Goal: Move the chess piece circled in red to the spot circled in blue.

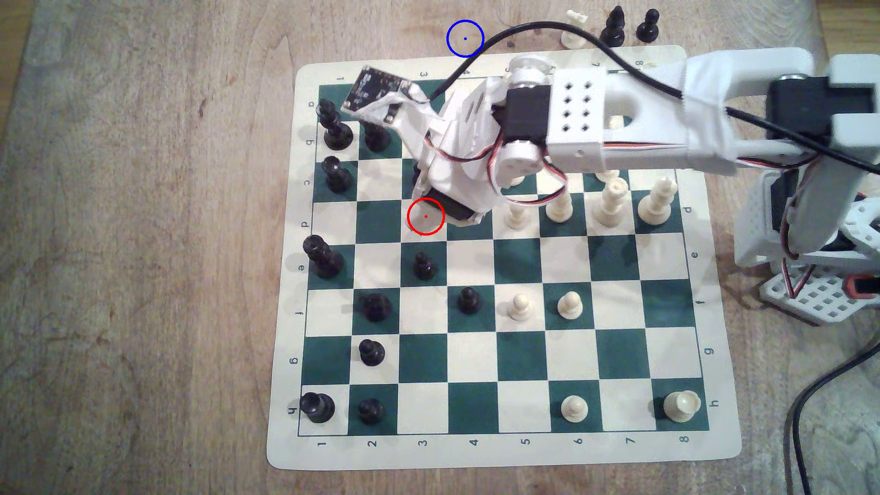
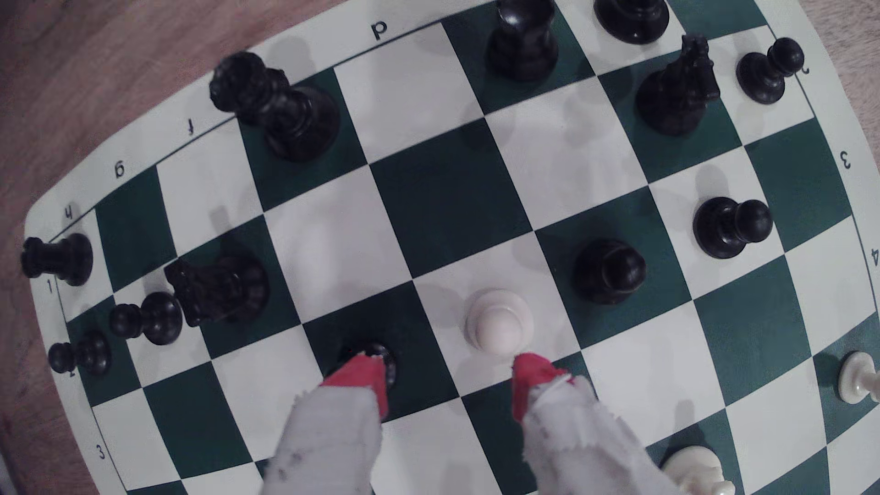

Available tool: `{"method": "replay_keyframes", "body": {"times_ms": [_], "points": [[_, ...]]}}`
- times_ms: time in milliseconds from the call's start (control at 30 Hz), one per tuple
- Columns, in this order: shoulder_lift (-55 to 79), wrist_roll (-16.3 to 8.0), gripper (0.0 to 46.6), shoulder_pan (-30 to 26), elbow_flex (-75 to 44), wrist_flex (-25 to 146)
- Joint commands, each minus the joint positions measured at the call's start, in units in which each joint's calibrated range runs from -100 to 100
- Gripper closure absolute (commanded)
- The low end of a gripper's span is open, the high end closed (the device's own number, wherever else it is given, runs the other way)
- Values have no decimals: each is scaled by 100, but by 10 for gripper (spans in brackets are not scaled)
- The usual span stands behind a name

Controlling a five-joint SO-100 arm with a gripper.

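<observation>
wooden table (image 1: 143, 238), chess mat (image 1: 714, 442), pawn (image 2: 497, 321) seemingly ungripped

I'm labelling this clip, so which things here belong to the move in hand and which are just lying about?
Belongs to the job:
- white pawn, ahead of the open gripper
- blue ring on bare wood

Lying about:
- black pawns, e.g.
- other cream pieces, e.g.
- captured pieces off the board
</observation>
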Motion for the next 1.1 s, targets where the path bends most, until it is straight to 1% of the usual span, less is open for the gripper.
{"method": "replay_keyframes", "body": {"times_ms": [0, 133, 633, 700, 733, 767, 1067], "points": [[95, 20, 319, 60, -546, 25], [282, 0, 313, 60, -663, 17], [639, 54, 314, 91, -727, -130], [639, 54, 319, 91, -700, -229], [639, 54, 334, 91, -691, -278], [639, 54, 340, 91, -691, -294], [656, 59, 340, 99, -536, -614]]}}
